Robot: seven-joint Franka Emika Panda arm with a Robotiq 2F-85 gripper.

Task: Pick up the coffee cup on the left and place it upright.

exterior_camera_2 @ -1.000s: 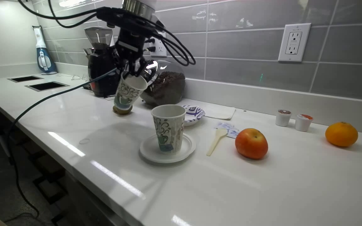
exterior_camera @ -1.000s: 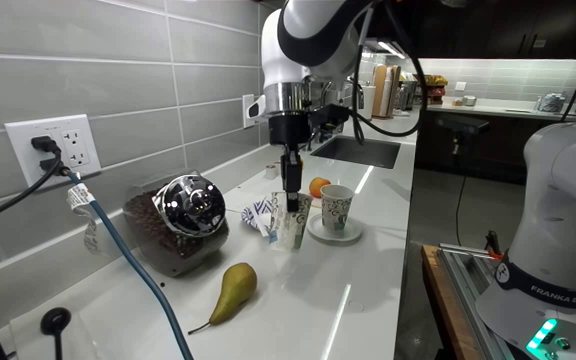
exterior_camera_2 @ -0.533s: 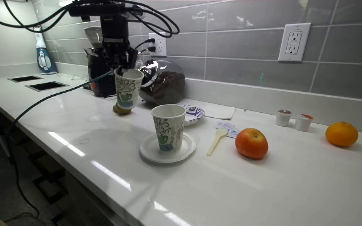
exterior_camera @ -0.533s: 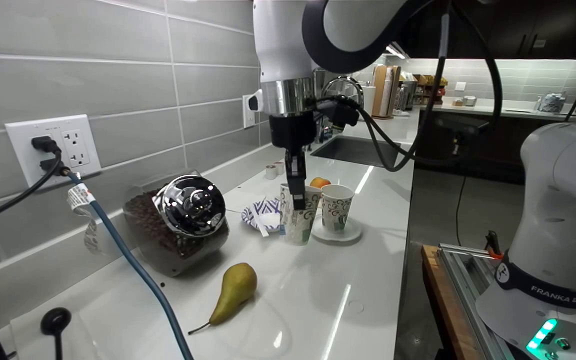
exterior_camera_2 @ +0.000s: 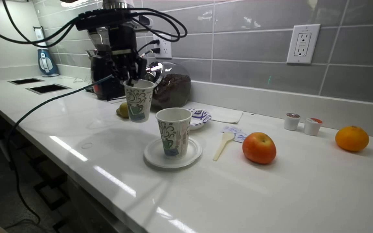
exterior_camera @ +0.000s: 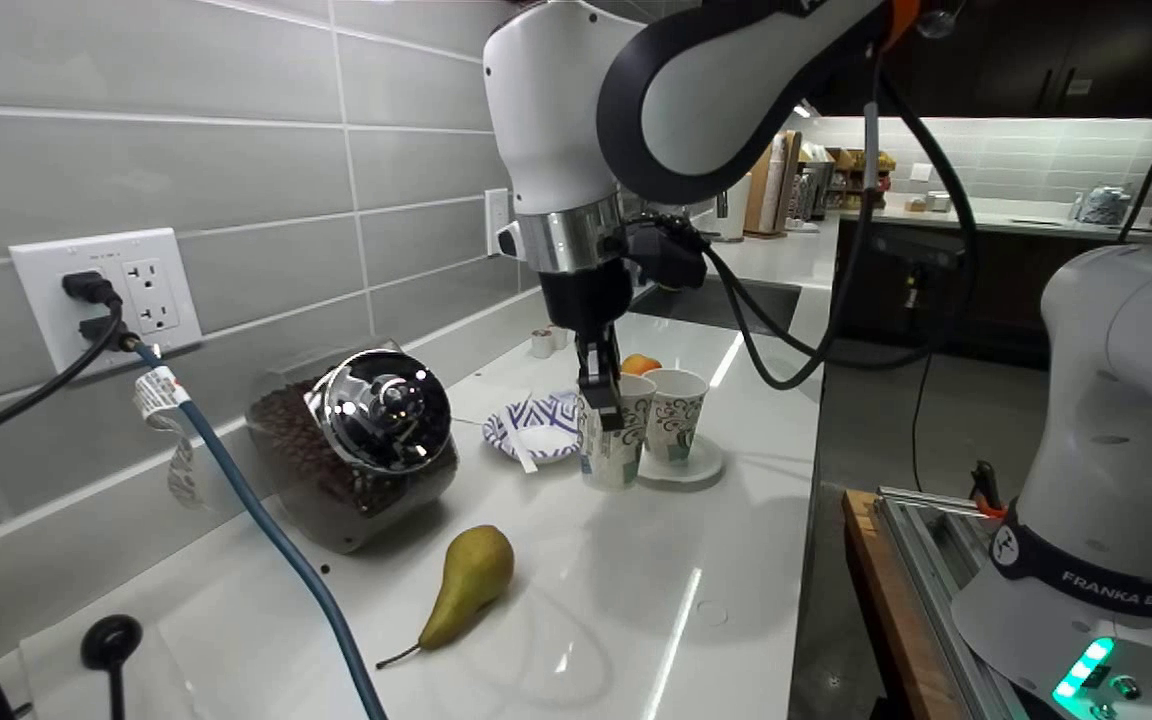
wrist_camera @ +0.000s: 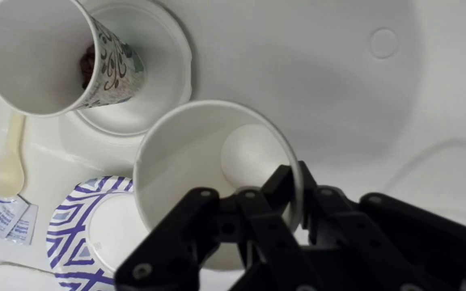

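Note:
The coffee cup is a whitish paper cup with a dark scroll print (exterior_camera_2: 138,103), also seen in an exterior view (exterior_camera: 616,462). My gripper (exterior_camera: 604,408) comes down from above and is shut on its rim. In the wrist view, one fingertip of the gripper (wrist_camera: 293,167) is inside the cup and one outside. The white inside of the cup (wrist_camera: 180,161) faces the camera. The cup hangs nearly upright, close to the counter; I cannot tell whether its base touches. A matching cup (exterior_camera_2: 175,132) stands upright on a white saucer (exterior_camera_2: 152,160) beside it.
A blue-and-white patterned bowl (wrist_camera: 69,226) lies between the held cup and the wall. A pear (exterior_camera: 476,575) lies nearby, and a jar of beans (exterior_camera: 376,460) rests against the wall. A cream-coloured spoon (exterior_camera_2: 223,144) and an apple (exterior_camera_2: 259,148) lie past the saucer.
The held cup has swung from clearly tilted to nearly upright and moved away from the pear toward the saucer. The gripper stays shut on its rim.

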